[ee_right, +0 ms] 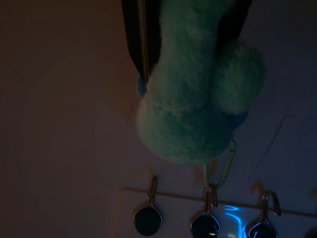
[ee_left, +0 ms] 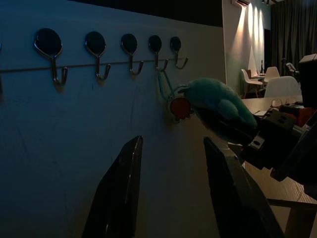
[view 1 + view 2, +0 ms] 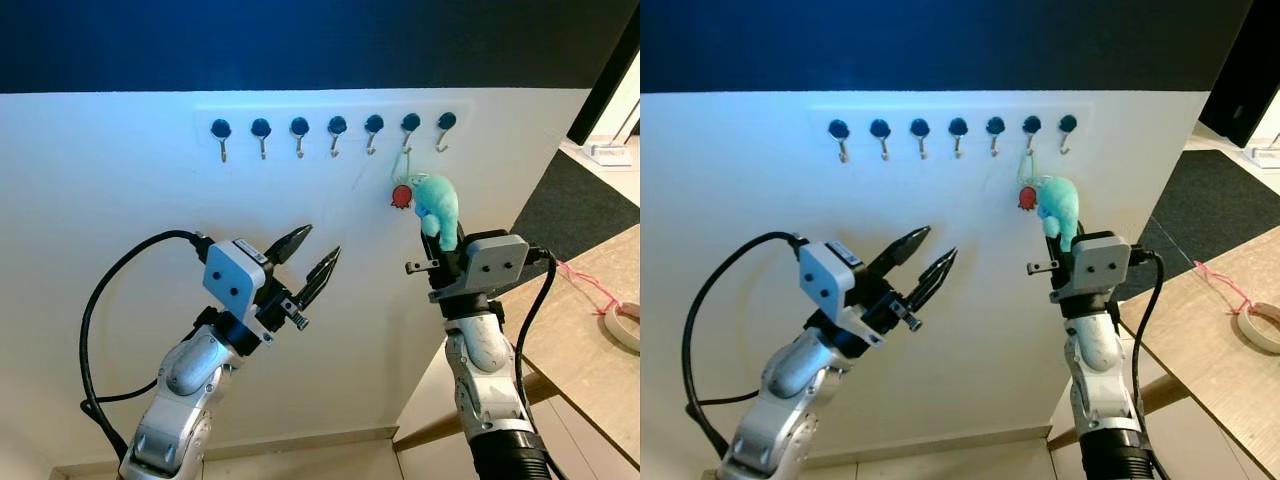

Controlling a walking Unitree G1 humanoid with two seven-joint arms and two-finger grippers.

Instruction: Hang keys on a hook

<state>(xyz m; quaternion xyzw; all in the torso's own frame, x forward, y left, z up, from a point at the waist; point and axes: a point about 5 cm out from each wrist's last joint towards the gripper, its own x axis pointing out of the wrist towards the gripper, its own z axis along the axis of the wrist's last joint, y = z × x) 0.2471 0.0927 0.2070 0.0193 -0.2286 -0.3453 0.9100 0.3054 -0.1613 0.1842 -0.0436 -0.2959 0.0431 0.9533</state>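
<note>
Seven metal hooks with dark round caps run along the white wall (image 3: 120, 200). The key ring has a teal plush toy (image 3: 437, 205), a small red tag (image 3: 402, 196) and a green clip loop (image 3: 402, 160). That loop reaches up to the second hook from the right (image 3: 410, 124) and looks caught over it (image 1: 212, 194). My right gripper (image 3: 447, 240) is shut on the plush toy's lower end, just below the hook. My left gripper (image 3: 318, 243) is open and holds nothing, raised in front of the wall, left of and lower than the toy.
A wooden table (image 3: 590, 330) juts in at the right, beside my right arm, carrying a tape roll (image 3: 625, 325) and a pink cord (image 3: 585, 280). Dark carpet (image 3: 575, 200) lies beyond the wall's right edge. The other hooks, such as the leftmost (image 3: 221, 130), are bare.
</note>
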